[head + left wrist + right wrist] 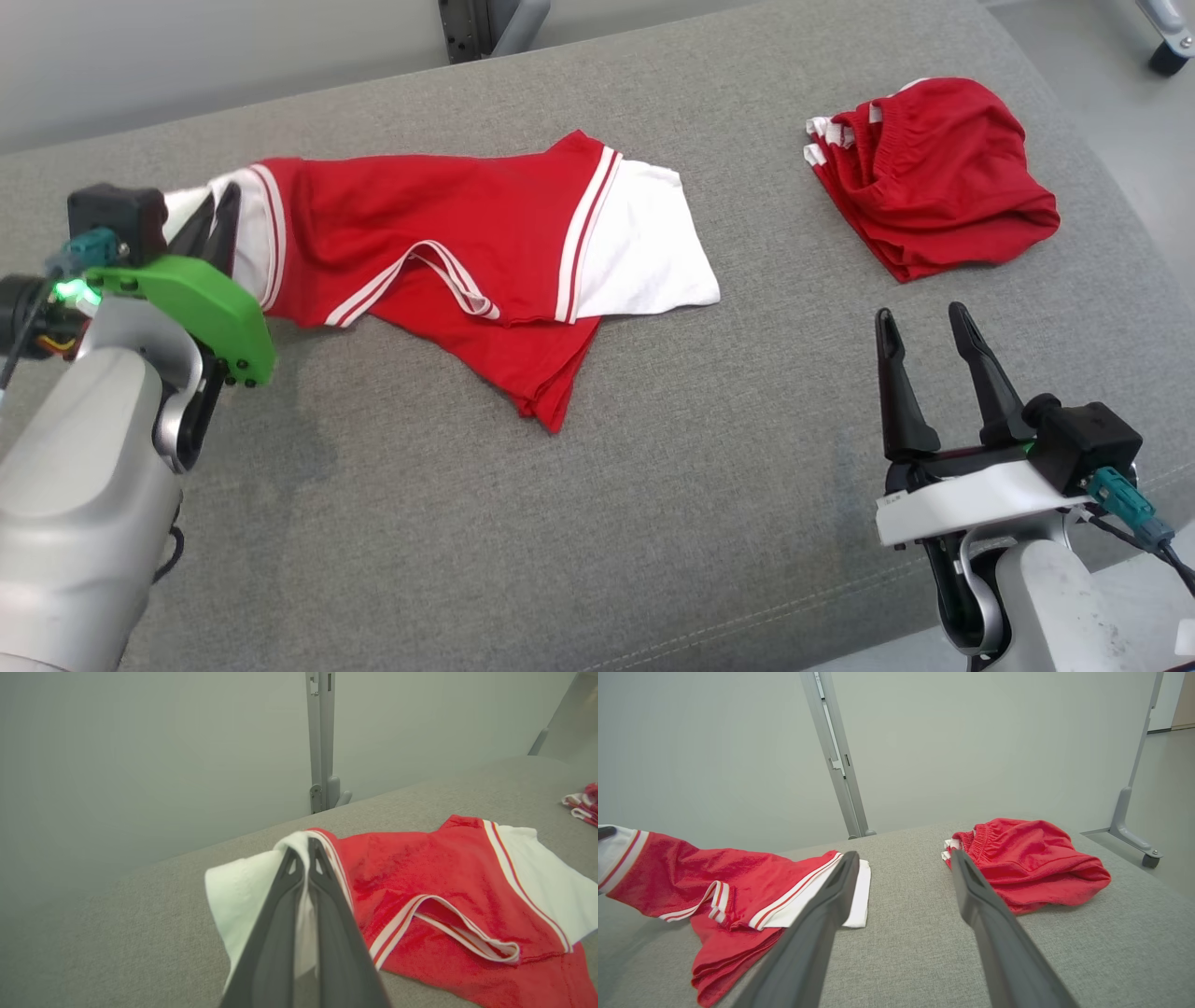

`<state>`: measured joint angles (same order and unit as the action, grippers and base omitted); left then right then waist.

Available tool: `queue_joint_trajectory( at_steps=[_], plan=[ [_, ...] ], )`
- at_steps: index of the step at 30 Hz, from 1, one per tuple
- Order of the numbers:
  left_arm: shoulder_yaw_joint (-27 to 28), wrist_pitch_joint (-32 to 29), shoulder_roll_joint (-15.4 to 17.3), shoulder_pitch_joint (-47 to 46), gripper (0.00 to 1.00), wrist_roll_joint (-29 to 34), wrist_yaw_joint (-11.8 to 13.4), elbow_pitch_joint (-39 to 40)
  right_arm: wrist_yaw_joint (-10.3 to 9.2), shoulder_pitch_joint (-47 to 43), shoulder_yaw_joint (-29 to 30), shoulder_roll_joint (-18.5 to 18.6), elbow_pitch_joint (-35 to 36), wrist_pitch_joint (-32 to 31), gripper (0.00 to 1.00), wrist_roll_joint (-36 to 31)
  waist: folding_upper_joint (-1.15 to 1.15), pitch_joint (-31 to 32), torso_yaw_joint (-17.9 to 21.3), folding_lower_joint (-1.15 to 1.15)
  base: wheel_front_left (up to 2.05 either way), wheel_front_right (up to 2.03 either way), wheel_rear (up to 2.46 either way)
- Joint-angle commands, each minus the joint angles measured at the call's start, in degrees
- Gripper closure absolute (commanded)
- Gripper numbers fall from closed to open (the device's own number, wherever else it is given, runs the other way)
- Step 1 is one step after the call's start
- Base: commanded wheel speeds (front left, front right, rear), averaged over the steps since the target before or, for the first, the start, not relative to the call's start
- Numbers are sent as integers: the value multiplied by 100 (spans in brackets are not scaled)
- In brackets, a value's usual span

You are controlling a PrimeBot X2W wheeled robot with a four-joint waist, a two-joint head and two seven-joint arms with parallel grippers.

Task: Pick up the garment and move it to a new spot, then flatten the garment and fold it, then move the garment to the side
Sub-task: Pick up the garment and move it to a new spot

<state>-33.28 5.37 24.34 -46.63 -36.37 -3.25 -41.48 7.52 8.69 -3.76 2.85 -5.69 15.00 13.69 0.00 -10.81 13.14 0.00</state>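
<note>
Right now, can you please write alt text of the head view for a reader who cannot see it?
The left gripper is shut on the white sleeve of a red and white shirt lying rumpled across a grey fabric surface. The right gripper stands open and empty at the lower right; red shorts lie bunched at the upper right.

Left gripper [224,201]: jaws pinching tightly together, arm reaching forward. Right gripper [921,315]: jaws standing wide apart, pointing forward.
</note>
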Motion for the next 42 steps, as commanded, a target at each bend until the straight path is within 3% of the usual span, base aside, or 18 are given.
queue_joint_trajectory(
  at_steps=[1, 7, 8, 9, 10, 16, 33, 42],
  plan=[
    [13, 143, -62, 182, 100, -70, 65, -239, -6, 51, 22, 9, 0, 22, 0, 2, 0, -30, -22, 0, 0, 0, 0],
    [78, 437, -301, 476, 100, -187, 160, -890, -6, -3, 18, 9, -26, 20, 0, -33, 0, 46, -123, 0, 0, 0, 0],
    [70, 495, -346, 520, 92, -183, 180, -1004, -6, -15, 16, 9, -32, 19, 0, -43, 0, 73, -145, 0, 0, 0, 0],
    [79, 617, -439, 587, 6, -211, 214, -1204, -6, -29, 7, 9, -44, 19, 0, -63, 0, 127, -189, 0, 0, 0, 0],
    [81, 748, -514, 630, 0, -203, 217, -1352, -6, -43, 7, 9, -60, 20, 0, -81, 0, 187, -233, 0, 0, 0, 0],
    [243, 985, -735, 753, 0, -78, 257, -1179, -6, -155, 81, 9, -67, 20, 0, -162, 0, 385, -421, 0, 0, 0, 0],
    [1908, 977, -1215, 3177, 0, 1128, 839, 2169, -6, -431, 121, 9, -46, -11, 0, -405, 0, 792, -1029, 0, 0, 0, 0],
    [2371, 978, -1630, 4358, 0, 1531, 871, 2906, -7, -665, 104, 10, -138, -18, 0, -536, 0, 946, -1326, 0, 0, 0, 0]
  ],
)
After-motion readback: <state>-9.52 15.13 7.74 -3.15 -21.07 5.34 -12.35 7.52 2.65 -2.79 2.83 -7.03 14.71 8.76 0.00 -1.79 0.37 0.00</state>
